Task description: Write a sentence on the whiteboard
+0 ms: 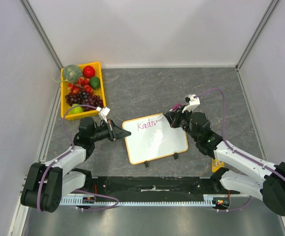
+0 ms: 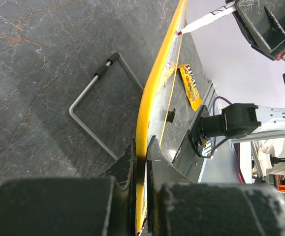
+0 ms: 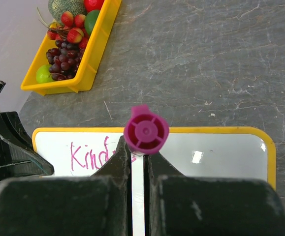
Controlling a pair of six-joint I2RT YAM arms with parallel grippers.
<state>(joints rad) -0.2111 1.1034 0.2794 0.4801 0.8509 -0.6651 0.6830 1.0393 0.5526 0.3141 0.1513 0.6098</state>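
Whiteboard [image 1: 157, 142] edge clamped between left gripper [image 1: 122, 132] fingers

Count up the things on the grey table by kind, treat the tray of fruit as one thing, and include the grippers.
White rectangular whiteboard with orange-tan frame: 1
Magenta plastic marker pen: 1
Yellow plastic tray of fruit: 1
Bent grey metal wire stand: 1
Black two-finger grippers: 2, the left gripper and the right gripper
Yellow snack packet: 1
Total: 7
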